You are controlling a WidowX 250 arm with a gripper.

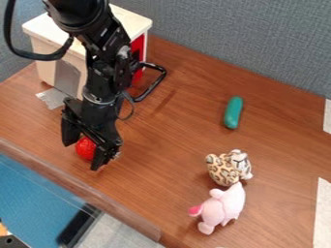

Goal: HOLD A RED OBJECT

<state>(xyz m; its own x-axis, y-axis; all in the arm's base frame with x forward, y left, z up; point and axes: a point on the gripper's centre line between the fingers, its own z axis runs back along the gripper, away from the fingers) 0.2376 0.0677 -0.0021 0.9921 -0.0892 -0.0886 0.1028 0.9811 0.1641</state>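
Observation:
My gripper (pixel 83 153) hangs low over the left part of the table, pointing down. Between its two fingers is a rounded red object (pixel 84 148), partly covered by them. The fingers stand apart by about its width and appear shut on it, one at each side. The object is at or close to the tabletop; whether it touches the wood cannot be seen.
A white box-like toy unit (pixel 42 35) with a red side stands behind the arm. Rightward lie a green elongated object (pixel 233 112), a leopard-spotted plush (pixel 223 169) and a pink plush (pixel 221 207). The table's front edge (pixel 77 188) runs below the gripper.

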